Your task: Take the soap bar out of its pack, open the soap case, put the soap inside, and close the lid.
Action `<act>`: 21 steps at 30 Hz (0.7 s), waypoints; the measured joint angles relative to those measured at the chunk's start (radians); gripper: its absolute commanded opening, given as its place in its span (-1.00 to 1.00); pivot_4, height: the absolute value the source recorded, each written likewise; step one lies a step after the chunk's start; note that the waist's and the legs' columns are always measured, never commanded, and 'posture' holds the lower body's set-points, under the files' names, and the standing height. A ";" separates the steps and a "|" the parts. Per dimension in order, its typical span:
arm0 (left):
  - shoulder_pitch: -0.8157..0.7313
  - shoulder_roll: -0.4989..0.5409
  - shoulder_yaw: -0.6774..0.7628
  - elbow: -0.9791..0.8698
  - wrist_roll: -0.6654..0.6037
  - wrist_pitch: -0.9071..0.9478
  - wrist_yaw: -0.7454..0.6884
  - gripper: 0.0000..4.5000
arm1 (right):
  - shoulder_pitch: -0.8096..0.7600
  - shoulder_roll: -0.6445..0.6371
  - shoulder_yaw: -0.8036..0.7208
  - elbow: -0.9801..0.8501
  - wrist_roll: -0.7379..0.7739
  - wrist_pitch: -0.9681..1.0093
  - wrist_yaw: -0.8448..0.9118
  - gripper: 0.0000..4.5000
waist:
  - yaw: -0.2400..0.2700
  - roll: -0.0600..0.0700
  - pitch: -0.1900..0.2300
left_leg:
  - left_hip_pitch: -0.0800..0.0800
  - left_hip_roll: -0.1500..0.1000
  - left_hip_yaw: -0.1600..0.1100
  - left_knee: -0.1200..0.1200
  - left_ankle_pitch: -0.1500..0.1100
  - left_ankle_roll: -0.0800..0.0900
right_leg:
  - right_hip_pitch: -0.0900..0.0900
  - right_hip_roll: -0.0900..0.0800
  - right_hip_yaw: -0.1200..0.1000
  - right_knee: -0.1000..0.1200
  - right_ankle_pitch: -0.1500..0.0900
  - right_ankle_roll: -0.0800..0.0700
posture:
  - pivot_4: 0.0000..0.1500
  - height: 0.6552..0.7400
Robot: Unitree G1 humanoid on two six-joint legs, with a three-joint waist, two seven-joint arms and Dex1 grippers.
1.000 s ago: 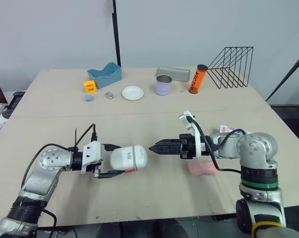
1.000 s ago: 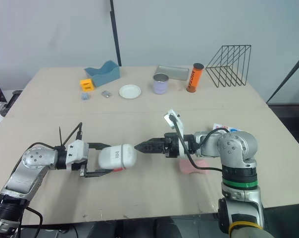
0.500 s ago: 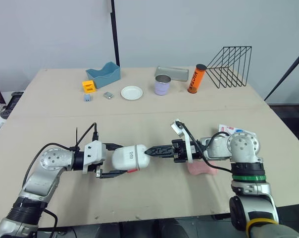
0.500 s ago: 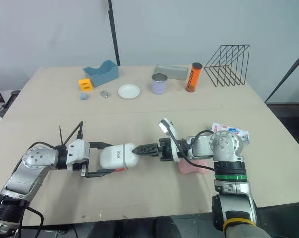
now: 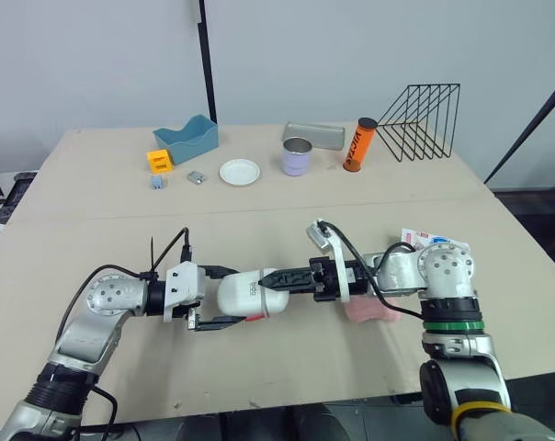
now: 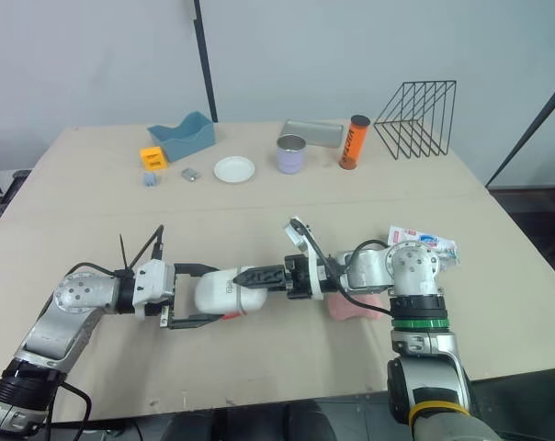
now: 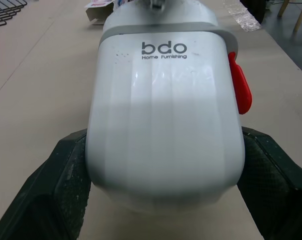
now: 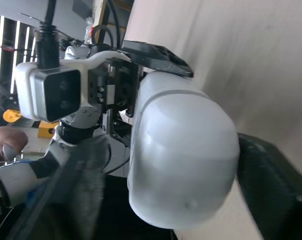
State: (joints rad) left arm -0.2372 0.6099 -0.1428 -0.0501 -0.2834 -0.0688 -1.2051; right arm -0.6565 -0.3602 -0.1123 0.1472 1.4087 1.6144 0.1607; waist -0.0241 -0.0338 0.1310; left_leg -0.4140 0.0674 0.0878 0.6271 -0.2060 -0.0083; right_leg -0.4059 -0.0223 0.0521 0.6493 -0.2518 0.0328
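Right claw (image 5: 270, 277) has slid up to the soap case (image 5: 241, 293), fingers (image 8: 276, 190) parted over its end; left claw (image 5: 226, 296) grips the case, lid shut. Pink soap (image 5: 371, 313) lies on the desk (image 5: 121, 211) beside the right arm.

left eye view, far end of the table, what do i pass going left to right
blue tray → plate → cup → orange can → wire rack
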 measured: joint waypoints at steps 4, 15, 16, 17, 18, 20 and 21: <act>-0.007 0.000 -0.002 0.000 0.015 -0.013 0.003 0.55 | 0.000 -0.022 0.024 0.020 0.065 -0.011 -0.044 -0.05 | 0.000 0.000 0.000 | 0.000 0.000 0.000 0.000 0.000 0.000 | 0.000 0.000 0.000 0.000 0.000 0.000 | 1.00 0.98; -0.007 0.000 -0.007 0.003 0.029 -0.012 0.003 0.55 | 0.002 -0.026 0.043 0.041 0.137 -0.017 -0.127 -0.06 | 0.000 0.000 0.000 | 0.000 0.000 -0.001 0.000 0.000 0.000 | 0.000 0.000 0.000 -0.001 0.000 0.000 | 1.00 0.98; -0.007 0.000 -0.007 0.006 0.029 -0.012 0.003 0.55 | 0.002 -0.022 0.042 0.048 0.138 -0.017 -0.136 -0.07 | 0.000 0.000 0.000 | 0.000 0.000 -0.001 0.000 0.000 0.000 | 0.000 0.000 0.000 -0.001 0.000 0.000 | 1.00 0.98; -0.007 0.000 -0.007 0.009 0.030 -0.012 0.003 0.55 | 0.002 -0.016 0.040 0.054 0.139 -0.017 -0.144 -0.07 | 0.000 0.000 0.000 | 0.000 0.000 -0.001 0.000 0.000 0.000 | 0.000 0.000 0.000 -0.001 0.000 0.000 | 1.00 0.98; -0.007 0.001 -0.007 0.012 0.031 -0.011 0.003 0.55 | 0.002 -0.012 0.039 0.056 0.139 -0.018 -0.148 -0.07 | 0.000 0.000 0.000 | -0.001 0.000 -0.001 0.000 0.000 0.000 | 0.000 0.000 0.000 -0.001 0.000 0.000 | 1.00 0.98; -0.007 0.001 -0.007 0.021 0.031 -0.011 0.003 0.55 | 0.000 -0.002 0.037 0.062 0.139 -0.020 -0.160 -0.07 | 0.000 0.000 0.000 | -0.001 0.000 -0.001 0.000 0.000 0.000 | 0.000 0.000 0.000 -0.001 0.000 0.000 | 1.00 0.98; -0.007 0.002 -0.007 0.024 0.032 -0.011 0.003 0.55 | -0.002 0.006 0.037 0.065 0.139 -0.021 -0.167 -0.07 | 0.000 0.000 0.000 | -0.001 0.000 -0.001 0.000 0.000 0.000 | -0.001 0.000 0.000 -0.001 0.000 0.000 | 1.00 0.98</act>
State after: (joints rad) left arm -0.2443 0.6118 -0.1498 -0.0265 -0.2512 -0.0795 -1.2017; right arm -0.6587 -0.3538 -0.0753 0.2127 1.5477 1.5936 -0.0061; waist -0.0243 -0.0338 0.1310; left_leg -0.4148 0.0675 0.0870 0.6269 -0.2059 -0.0081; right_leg -0.4065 -0.0223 0.0522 0.6487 -0.2520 0.0333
